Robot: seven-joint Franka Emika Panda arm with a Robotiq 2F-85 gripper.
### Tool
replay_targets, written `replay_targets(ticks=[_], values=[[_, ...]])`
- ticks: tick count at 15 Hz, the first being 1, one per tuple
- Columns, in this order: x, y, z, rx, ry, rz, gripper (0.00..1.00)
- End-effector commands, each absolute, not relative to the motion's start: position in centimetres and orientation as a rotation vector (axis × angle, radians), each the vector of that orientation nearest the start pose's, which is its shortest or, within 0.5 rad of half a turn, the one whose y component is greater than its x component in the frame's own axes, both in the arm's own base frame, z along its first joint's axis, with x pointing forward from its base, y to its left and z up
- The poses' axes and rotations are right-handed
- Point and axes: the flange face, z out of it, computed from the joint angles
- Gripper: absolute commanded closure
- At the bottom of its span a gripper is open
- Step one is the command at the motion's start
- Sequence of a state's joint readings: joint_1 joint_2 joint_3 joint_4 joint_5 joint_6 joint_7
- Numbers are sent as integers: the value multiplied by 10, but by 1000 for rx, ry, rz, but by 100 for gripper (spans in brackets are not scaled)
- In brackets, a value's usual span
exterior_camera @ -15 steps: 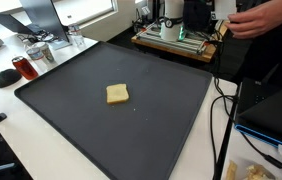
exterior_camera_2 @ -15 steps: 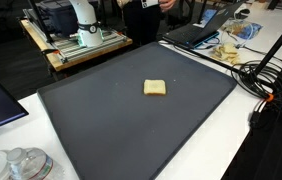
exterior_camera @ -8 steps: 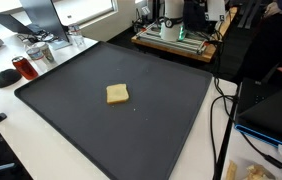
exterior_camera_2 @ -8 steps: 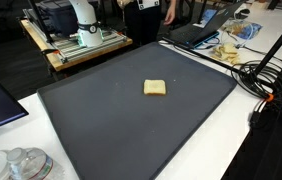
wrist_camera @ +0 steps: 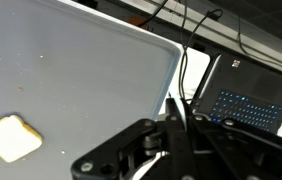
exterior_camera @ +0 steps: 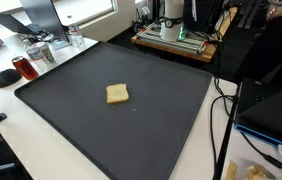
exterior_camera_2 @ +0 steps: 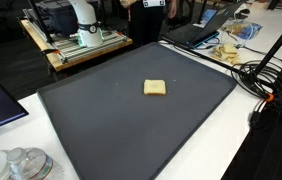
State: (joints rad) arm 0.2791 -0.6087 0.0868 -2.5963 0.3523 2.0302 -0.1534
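Claw [wrist_camera: 175, 112]: shut tight, holding a thin white card, above black mat [wrist_camera: 81, 70]; bread slice [wrist_camera: 9, 138] well apart; risk: a low swing could snag nearby cables [wrist_camera: 184, 60]

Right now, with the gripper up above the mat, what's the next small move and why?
Probably shift the gripper across toward the bread slice. In the wrist view it hangs shut above the edge of the mat near the laptop, while the slice lies alone mid-mat, well off to its side and untouched.
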Motion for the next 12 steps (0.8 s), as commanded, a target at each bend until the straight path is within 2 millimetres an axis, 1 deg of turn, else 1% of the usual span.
replay_targets(ticks=[1,4,5,6,9,12], values=[[363,128,469,-2954,-259,-15,99],[392,108,473,-3063,-65,0,99],[403,103,467,-3041,-64,57,99],[380,107,469,-3019,-126,-28,96],[398,102,463,-3020,-85,31,96],[403,103,461,-3020,-81,43,96]])
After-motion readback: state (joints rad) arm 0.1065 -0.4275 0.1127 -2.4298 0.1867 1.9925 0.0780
